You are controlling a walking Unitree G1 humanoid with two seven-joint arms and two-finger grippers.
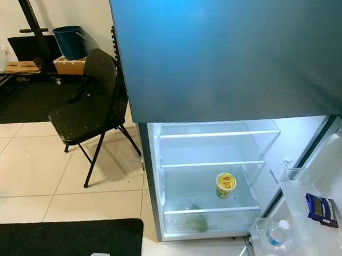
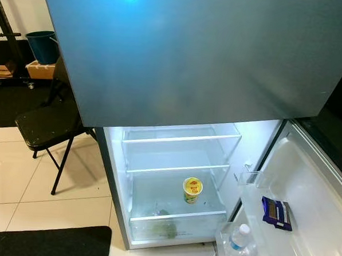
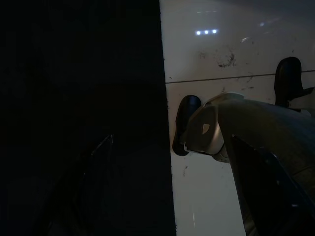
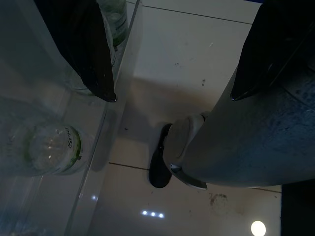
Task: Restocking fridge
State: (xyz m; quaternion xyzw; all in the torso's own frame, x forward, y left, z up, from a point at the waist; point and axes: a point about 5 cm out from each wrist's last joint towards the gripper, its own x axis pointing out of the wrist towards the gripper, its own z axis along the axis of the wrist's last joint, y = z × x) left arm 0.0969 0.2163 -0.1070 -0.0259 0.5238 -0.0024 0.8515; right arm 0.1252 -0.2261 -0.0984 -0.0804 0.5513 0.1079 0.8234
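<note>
While our fridge (image 1: 208,181) stands open, a yellow cup (image 1: 226,185) sits upright on its lower shelf, long axis vertical. Right, a water bottle (image 1: 278,234) stands upright in the door bin. Our right gripper (image 4: 172,96) hangs spread; the left we cannot tell.

A black folding metal chair (image 1: 88,115) stands on the pale tiled floor (image 1: 25,172) (its seat speckled), a blue plastic bucket (image 1: 69,41) behind it, a black floor mat (image 1: 62,237) nearer.
</note>
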